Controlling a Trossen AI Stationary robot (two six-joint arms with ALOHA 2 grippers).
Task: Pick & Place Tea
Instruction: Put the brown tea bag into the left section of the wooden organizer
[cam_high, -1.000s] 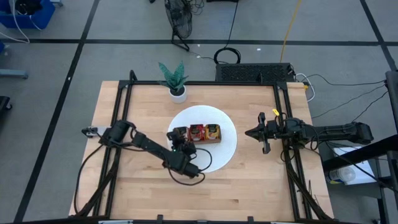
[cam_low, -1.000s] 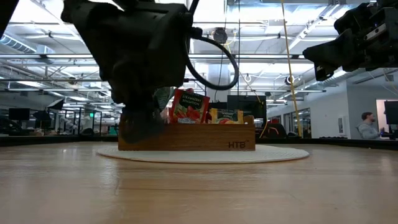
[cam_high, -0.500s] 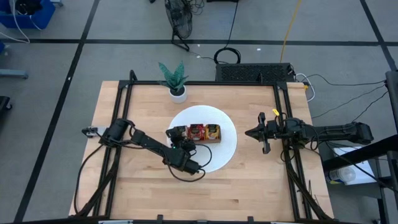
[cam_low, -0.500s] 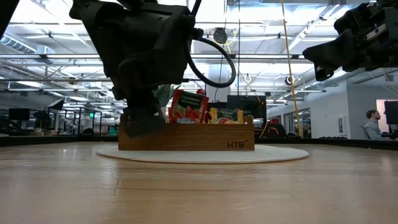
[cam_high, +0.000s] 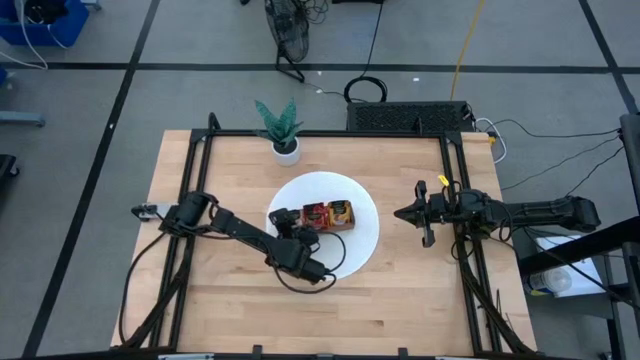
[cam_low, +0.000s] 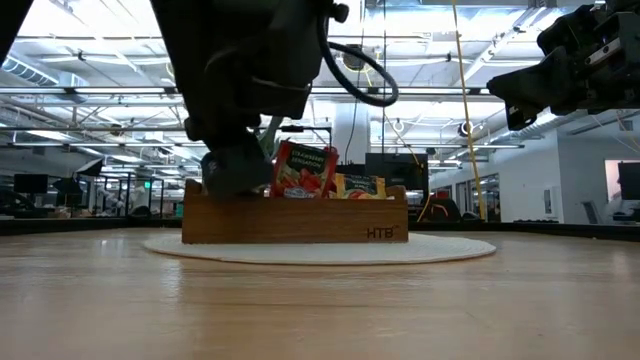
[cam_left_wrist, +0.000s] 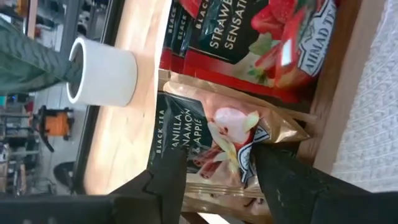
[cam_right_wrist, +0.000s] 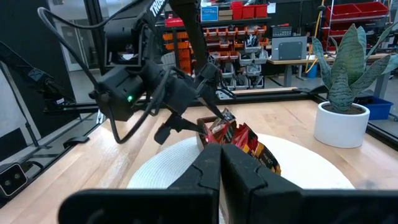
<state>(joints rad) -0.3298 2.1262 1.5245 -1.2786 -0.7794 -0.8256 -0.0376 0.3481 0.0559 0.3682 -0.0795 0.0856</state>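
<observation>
Beige tea sachet (cam_left_wrist: 214, 140) between parted left gripper (cam_left_wrist: 214, 168) fingers.

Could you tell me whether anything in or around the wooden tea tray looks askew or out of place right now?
Nothing is spilled or damaged. The pale beige sachet between the left gripper's open fingers leans at an angle at the end of the wooden tray, and the red sachets stick up above its rim. The right gripper waits shut.

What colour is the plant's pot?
White pot, clearest in the left wrist view.
</observation>
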